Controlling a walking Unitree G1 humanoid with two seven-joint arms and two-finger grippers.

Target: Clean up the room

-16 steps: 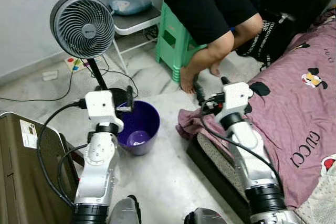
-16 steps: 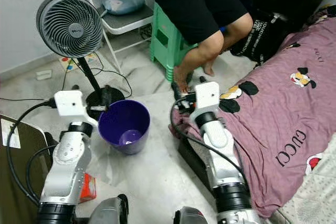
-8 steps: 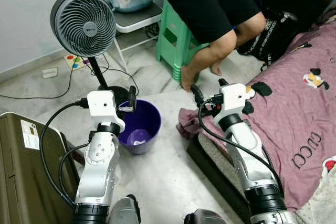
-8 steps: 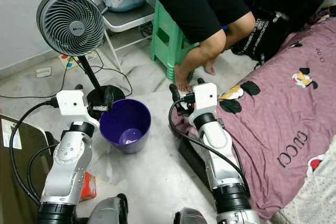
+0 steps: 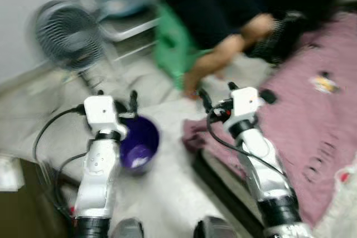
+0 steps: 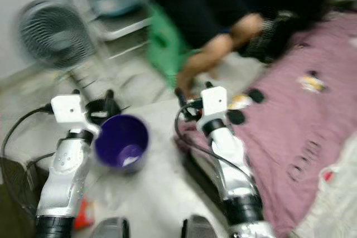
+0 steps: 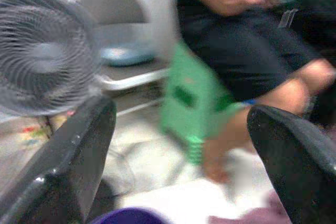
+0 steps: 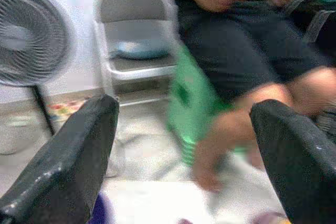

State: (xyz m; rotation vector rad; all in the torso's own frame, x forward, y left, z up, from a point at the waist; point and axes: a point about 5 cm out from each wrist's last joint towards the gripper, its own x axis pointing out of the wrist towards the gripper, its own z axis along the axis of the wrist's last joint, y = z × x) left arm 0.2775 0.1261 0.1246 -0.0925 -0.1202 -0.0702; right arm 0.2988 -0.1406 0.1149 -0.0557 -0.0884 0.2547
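Observation:
The picture is blurred by motion. A purple bin (image 5: 138,143) stands on the pale floor, with something pale lying at its bottom. My left gripper (image 5: 116,96) hovers open by the bin's far-left rim, with nothing between its fingers (image 7: 79,145). My right gripper (image 5: 216,94) is open and empty too, raised over the hanging corner of a mauve blanket (image 5: 195,135) that spills off the bed (image 5: 312,110) onto the floor. The bin's rim (image 7: 126,214) shows low between the left fingers in the left wrist view.
A standing fan (image 5: 67,34) and a folding chair (image 5: 120,9) are behind the bin. A person (image 5: 223,9) sits on a green stool (image 5: 173,48), one foot (image 5: 192,85) close to the blanket corner. A brown case (image 5: 17,204) is at my near left.
The whole picture has shifted and blurred, so the camera is moving. Both arms keep their pose, grippers still open.

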